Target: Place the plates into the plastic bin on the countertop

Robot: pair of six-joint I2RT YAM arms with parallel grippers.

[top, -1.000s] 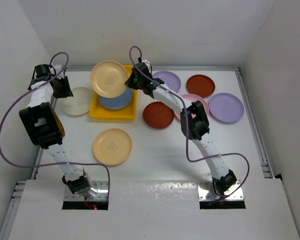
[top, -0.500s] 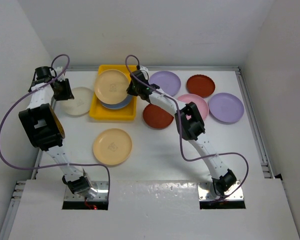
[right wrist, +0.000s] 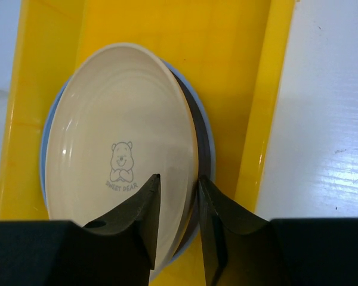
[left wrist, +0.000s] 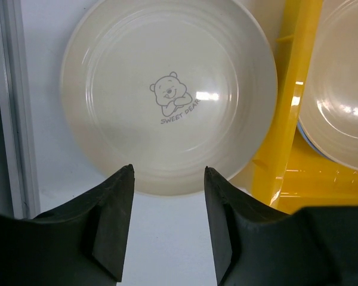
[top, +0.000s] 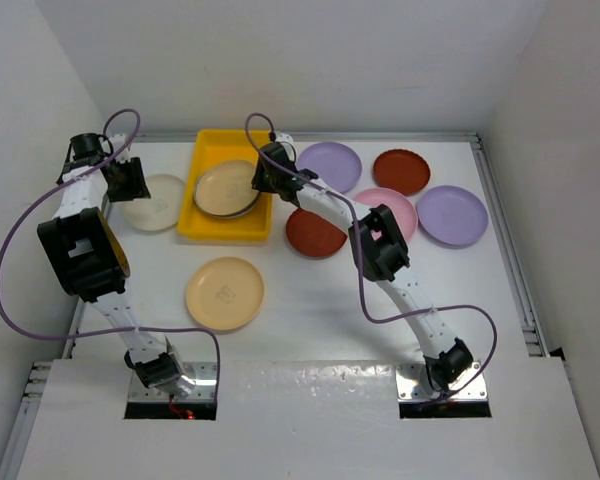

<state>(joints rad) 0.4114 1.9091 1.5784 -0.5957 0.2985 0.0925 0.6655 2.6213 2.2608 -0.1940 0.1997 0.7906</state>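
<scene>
Carried the tan plate (top: 226,189) down from its high, tilted hold of 1 second ago into the yellow bin (top: 202,232). Laid it on the blue plate (right wrist: 46,149), hiding nearly all of that. Swung the right gripper (right wrist: 178,182) lower and closer over the bin along with it. Eased those jaws off the rim: pinched tight before, now slightly parted astride it. Spread the jaws of the left gripper (left wrist: 169,171) a little wider too.
</scene>
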